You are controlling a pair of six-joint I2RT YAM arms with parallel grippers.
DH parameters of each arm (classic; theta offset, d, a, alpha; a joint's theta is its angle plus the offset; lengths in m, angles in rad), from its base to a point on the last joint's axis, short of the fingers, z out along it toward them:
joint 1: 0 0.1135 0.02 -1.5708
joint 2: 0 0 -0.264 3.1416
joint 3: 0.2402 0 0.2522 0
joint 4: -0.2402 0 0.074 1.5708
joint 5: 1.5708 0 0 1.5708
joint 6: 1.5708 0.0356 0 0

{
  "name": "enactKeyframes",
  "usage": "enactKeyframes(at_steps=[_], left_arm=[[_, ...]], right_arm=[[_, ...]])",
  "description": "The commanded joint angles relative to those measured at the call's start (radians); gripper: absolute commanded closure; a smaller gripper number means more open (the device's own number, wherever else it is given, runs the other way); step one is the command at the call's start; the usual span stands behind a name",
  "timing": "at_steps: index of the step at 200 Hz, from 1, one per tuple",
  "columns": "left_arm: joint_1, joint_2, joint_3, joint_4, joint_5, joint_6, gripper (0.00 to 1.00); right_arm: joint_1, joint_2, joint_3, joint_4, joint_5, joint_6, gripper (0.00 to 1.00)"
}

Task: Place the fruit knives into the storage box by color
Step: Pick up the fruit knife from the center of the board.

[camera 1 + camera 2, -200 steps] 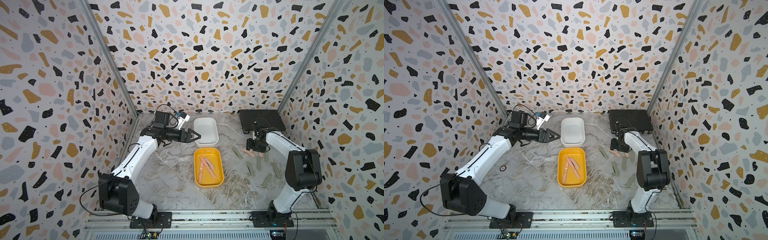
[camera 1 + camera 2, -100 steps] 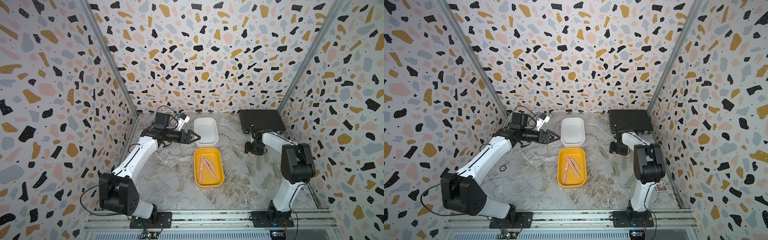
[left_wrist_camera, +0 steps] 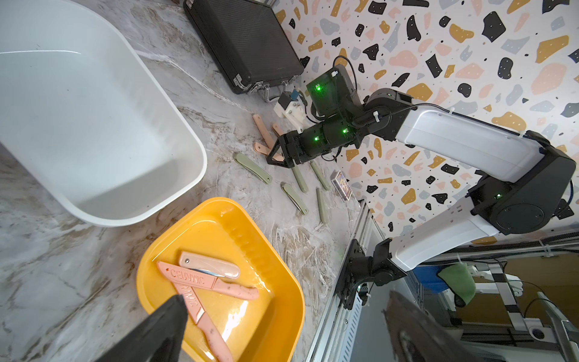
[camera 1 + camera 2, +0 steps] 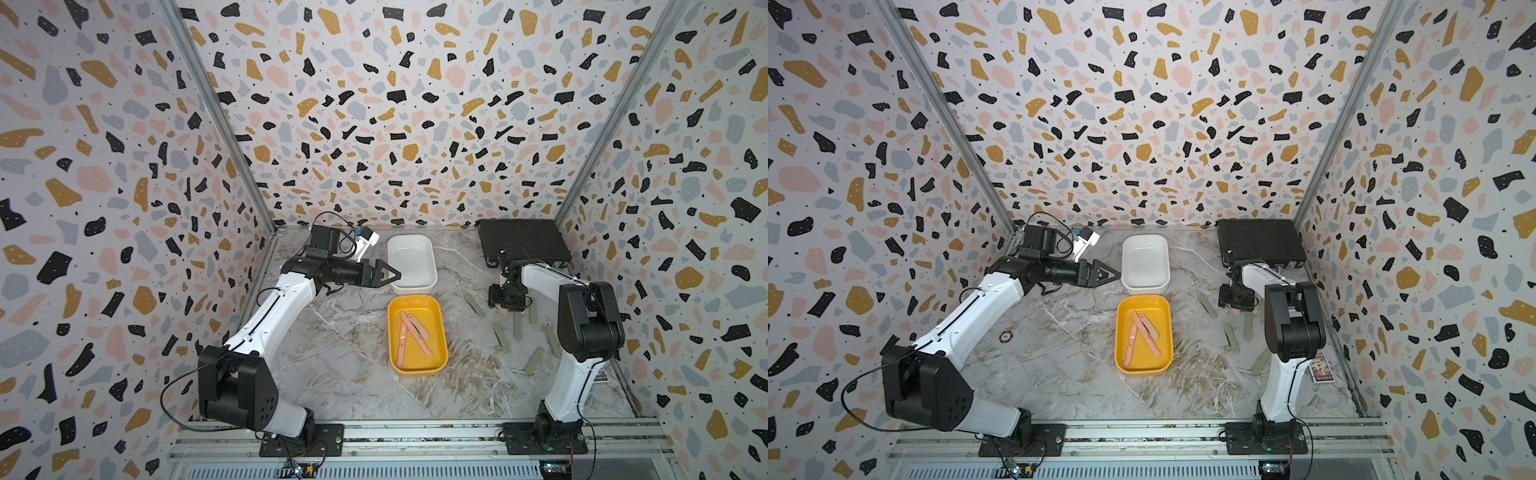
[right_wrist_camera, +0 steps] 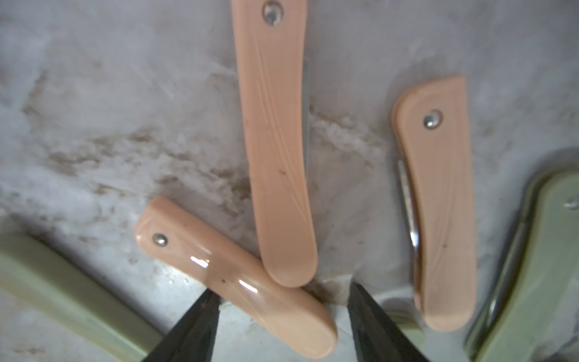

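In both top views: marble table (image 4: 340, 374) shut in by patterned walls on three sides, a metal rail along the near edge. White box (image 4: 412, 287) toward the back, yellow box (image 4: 417, 371) just in front of it. Broad bare marble between the left arm and both boxes. Black case (image 4: 521, 241) filling the far right corner. Three pink fruit knives (image 4: 411, 334) crossed inside the yellow box. Green fruit knives (image 4: 500, 337) scattered on the table between that box and the right arm, with little free room there. Raised above the table near the white box's left wall, the left gripper (image 4: 388, 274), touching nothing. Pointed down, low over knives in front of the black case, the right gripper (image 4: 1235, 306).

Left wrist view: two dark fingers (image 3: 163, 329) spread wide, nothing between them. Farther off, loose pink knives (image 3: 261, 131) at the right gripper's tip, green ones fanned beside it, and a small printed card box (image 3: 340, 185) by the wall.

Right wrist view: jaws partly apart, astride a slanted pink knife (image 5: 235, 279) lying flat on the marble. One finger (image 5: 200, 316) at its edge, a sliver of table showing before the other; not clamped. A longer pink knife (image 5: 275, 156) with its rounded end over the slanted one. A third pink knife (image 5: 438, 203) apart. Green handles (image 5: 62, 297) on either side of the group.
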Motion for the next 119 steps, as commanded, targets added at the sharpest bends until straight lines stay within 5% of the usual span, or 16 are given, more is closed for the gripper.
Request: enactKeyframes(at_steps=[1,26,78,119], left_arm=[[-0.002,-0.004,-0.009,0.031,0.003,0.006,0.01],[-0.003,-0.007,-0.010,0.031,0.003,0.006,0.01],[-0.003,-0.009,-0.017,0.032,0.005,0.006,0.01],[-0.003,-0.011,-0.032,0.049,0.006,0.001,0.01]], right_arm=[[-0.008,0.035,0.024,-0.017,0.014,-0.012,0.33],[-0.008,0.046,0.038,-0.027,-0.004,-0.012,0.37],[-0.008,0.020,-0.001,-0.016,-0.072,-0.001,0.64],[0.011,0.012,-0.015,-0.011,-0.115,0.009,0.73]])
